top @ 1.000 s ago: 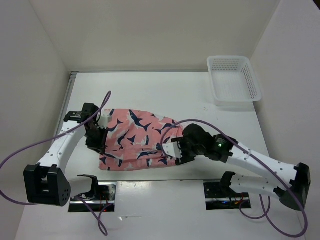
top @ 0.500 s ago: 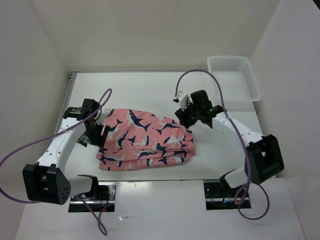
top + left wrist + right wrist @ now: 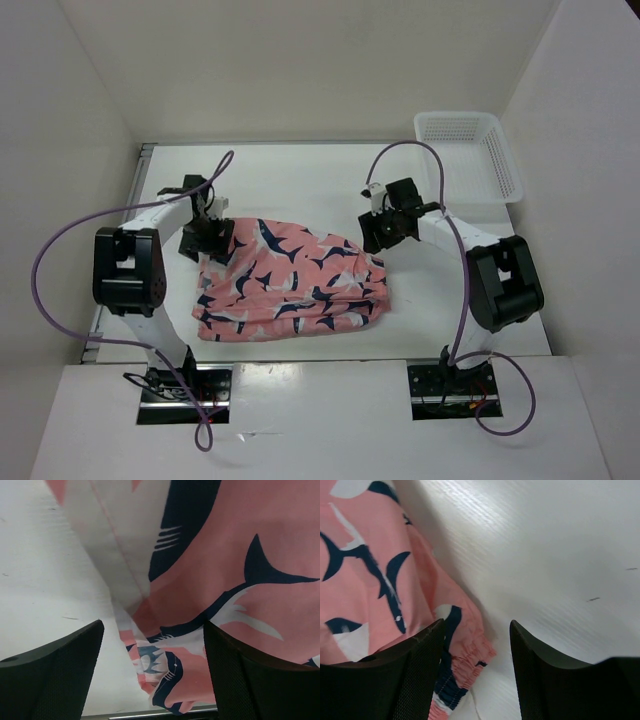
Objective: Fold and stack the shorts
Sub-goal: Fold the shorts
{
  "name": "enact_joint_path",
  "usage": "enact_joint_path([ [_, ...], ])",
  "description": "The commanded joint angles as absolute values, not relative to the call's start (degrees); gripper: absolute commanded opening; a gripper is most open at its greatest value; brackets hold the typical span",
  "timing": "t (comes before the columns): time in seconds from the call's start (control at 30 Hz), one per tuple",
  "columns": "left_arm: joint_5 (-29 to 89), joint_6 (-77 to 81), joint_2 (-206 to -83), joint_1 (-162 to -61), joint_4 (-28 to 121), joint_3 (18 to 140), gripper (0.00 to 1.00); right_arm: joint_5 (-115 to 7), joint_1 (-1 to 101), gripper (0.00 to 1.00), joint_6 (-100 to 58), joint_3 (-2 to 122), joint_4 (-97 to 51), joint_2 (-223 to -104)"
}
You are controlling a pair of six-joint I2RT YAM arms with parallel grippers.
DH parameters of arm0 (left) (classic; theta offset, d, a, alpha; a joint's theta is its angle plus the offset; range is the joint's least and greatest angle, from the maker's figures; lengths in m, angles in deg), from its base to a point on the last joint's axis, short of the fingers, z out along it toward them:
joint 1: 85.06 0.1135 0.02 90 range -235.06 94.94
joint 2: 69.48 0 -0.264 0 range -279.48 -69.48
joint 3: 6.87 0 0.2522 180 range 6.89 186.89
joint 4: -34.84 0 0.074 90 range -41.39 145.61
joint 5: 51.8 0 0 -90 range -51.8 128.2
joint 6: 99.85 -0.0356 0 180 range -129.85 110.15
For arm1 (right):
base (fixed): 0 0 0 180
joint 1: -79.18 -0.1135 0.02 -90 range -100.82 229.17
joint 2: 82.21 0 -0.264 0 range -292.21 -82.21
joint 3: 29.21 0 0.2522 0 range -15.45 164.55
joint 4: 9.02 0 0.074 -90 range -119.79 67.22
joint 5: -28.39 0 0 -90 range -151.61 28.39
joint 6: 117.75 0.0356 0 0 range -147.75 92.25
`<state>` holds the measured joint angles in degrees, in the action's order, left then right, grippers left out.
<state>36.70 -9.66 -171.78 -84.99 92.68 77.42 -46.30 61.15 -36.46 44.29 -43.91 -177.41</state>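
Observation:
The salmon-pink shorts with navy and white fish shapes lie loosely rumpled in the middle of the white table. My left gripper is low over their far left corner. In the left wrist view it is open, and the shorts' corner lies loose between the wide-set fingers. My right gripper is at the far right corner. In the right wrist view it is open too, with the shorts' gathered elastic edge beside the left finger, not pinched.
A white mesh basket stands at the table's back right corner, beyond the right arm. White walls close in the table on the left, back and right. Purple cables loop above both arms.
The left gripper has opened, let go of the shorts' left edge and moved toward the far left corner. The right arm swung from the shorts' near right edge to their far right corner.

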Motion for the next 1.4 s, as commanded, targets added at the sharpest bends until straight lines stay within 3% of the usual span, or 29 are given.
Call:
enact_joint_path([
  [0.0, 35.3, -9.8, -173.1, -85.0, 92.4, 76.2, 0.86, -39.4, 60.1, 0.60, -38.9, 47.0, -47.4, -177.7],
  [0.07, 35.3, -9.8, -174.1, -85.0, 92.4, 75.5, 0.83, -37.6, 59.6, 0.58, -40.6, 47.0, -49.2, -178.4],
  [0.1, 35.3, -9.8, -175.4, -85.0, 92.4, 75.5, 0.73, -36.7, 58.5, 0.57, -42.9, 47.0, -49.9, -179.1],
  [0.23, 34.8, -9.8, -179.3, -85.0, 92.4, 77.1, 0.48, -37.3, 56.8, 0.57, -44.2, 47.0, -50.7, -182.7],
  [0.27, 34.8, -9.8, -180.0, -85.0, 92.9, 77.7, 0.36, -37.3, 56.8, 0.57, -43.7, 47.0, -50.7, -183.6],
  [0.33, 34.2, -9.8, -182.0, -85.0, 92.9, 78.3, 0.26, -39.1, 56.8, 0.55, -40.6, 48.3, -48.7, -186.1],
  [0.43, 34.2, -9.8, -183.6, -85.0, 92.9, 80.1, 0.10, -39.9, 56.8, 0.31, -38.2, 51.4, -47.0, -188.7],
  [0.47, 34.2, -9.8, -185.1, -85.0, 92.9, 81.0, 0.08, -41.6, 56.8, 0.13, -37.3, 52.5, -46.3, -190.5],
  [0.53, 34.8, -9.8, -186.3, -85.0, 92.4, 84.9, 0.06, -44.0, 56.8, 0.00, -35.2, 56.4, -44.2, -192.2],
  [0.8, 36.4, -9.8, -195.7, -85.0, 90.6, 108.0, 0.06, -56.5, 61.2, 0.00, -32.2, 83.0, -41.9, -206.0],
  [0.87, 36.9, -9.8, -197.8, -85.0, 91.1, 111.7, 0.12, -56.5, 61.2, 0.03, -34.2, 87.4, -42.7, -207.7],
  [0.9, 37.4, -9.8, -197.8, -85.0, 91.1, 114.8, 0.32, -56.0, 61.2, 0.36, -34.7, 90.2, -43.3, -208.2],
  [0.93, 37.4, -9.8, -198.4, -85.0, 91.8, 115.9, 0.48, -55.2, 61.2, 0.53, -35.2, 90.9, -43.4, -208.2],
  [0.97, 37.4, -9.8, -198.4, -85.0, 91.8, 116.4, 0.61, -55.2, 61.2, 0.59, -35.2, 91.4, -43.4, -208.2],
  [1.07, 37.9, -9.8, -193.9, -85.0, 91.8, 114.8, 0.86, -55.7, 61.2, 0.65, -35.8, 90.4, -43.4, -205.1],
  [1.1, 38.8, -9.8, -192.5, -85.0, 91.8, 113.8, 0.89, -56.4, 61.2, 0.65, -35.8, 89.7, -43.4, -204.0],
  [1.23, 36.9, -9.8, -183.2, -83.9, 91.8, 107.4, 0.92, -55.8, 61.2, 0.66, -35.8, 85.1, -44.5, -195.9],
  [1.37, 33.8, -9.8, -178.6, -83.9, 94.5, 98.3, 0.92, -53.3, 61.8, 0.59, -35.3, 77.8, -46.3, -189.5],
])
